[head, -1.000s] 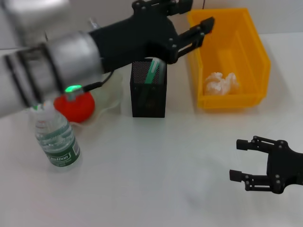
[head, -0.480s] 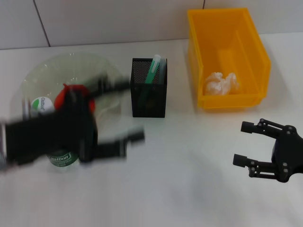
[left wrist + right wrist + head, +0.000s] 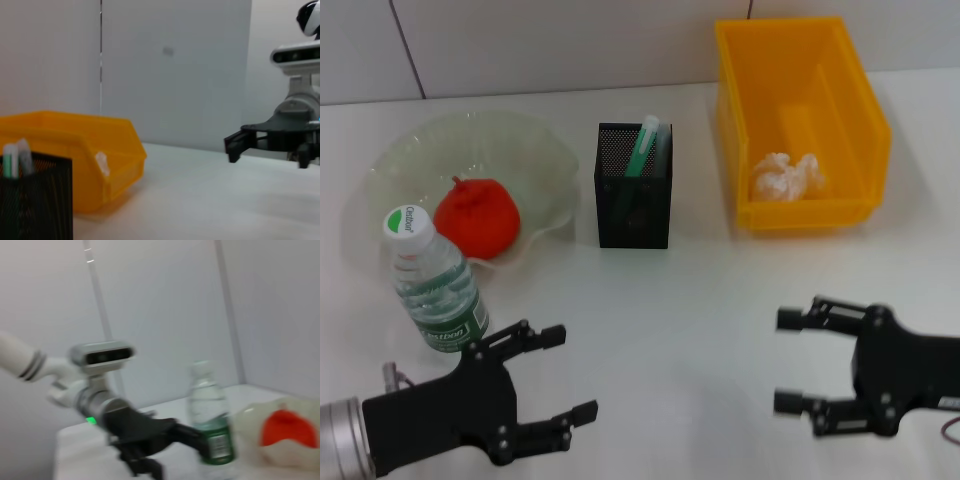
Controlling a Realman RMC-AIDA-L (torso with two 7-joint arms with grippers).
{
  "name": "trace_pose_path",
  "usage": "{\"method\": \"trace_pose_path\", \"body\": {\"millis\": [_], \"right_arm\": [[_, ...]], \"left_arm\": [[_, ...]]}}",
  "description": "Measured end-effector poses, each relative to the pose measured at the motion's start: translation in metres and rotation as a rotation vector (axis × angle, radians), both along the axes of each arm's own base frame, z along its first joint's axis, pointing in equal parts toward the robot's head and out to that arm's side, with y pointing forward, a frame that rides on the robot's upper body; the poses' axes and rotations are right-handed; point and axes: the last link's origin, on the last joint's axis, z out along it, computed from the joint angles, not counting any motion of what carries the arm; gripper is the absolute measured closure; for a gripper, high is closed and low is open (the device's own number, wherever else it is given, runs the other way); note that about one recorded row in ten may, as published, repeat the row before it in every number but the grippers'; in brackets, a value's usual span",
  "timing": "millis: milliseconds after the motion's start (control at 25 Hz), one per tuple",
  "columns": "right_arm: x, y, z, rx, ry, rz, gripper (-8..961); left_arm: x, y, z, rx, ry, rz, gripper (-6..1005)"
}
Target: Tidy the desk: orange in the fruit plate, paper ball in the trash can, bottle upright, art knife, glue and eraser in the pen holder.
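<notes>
Bottle (image 3: pixel 432 282) upright, just beyond my left gripper (image 3: pixel 552 382), not touching. Orange (image 3: pixel 476 217) farther back, in fruit plate (image 3: pixel 535 160). Pen holder (image 3: pixel 633 200) ahead, between both grippers, green-capped items inside; eraser not visible. Paper ball (image 3: pixel 787 176) in trash can (image 3: pixel 865 115), beyond my right gripper (image 3: pixel 796 361). Both grippers low, fingers spread wide, holding nothing. Tidy looks essentially finished.

The orange (image 3: pixel 476 217) is seen in the pale-green fruit plate (image 3: pixel 535 160); the bottle (image 3: pixel 433 285) is stood upright beside it; the paper ball (image 3: pixel 787 176) is held in the yellow trash can (image 3: pixel 858 110); green-capped items are kept in the black pen holder (image 3: pixel 633 208).
</notes>
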Motion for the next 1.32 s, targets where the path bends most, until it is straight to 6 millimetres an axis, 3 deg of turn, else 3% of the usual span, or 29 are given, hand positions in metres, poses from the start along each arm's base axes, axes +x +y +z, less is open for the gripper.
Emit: {"method": "trace_pose_path", "body": {"millis": [360,1320], "right_arm": [[-0.012,0.001,-0.021,-0.136,-0.035,0.06,115],[-0.014,0.008,-0.033,-0.113,-0.047,0.029,115]], "left_arm": [[-0.007,-0.008,0.006,-0.047,-0.008,0.04,135],[-0.009,-0.011,0.012,-0.053,-0.025,0.042,135]]}}
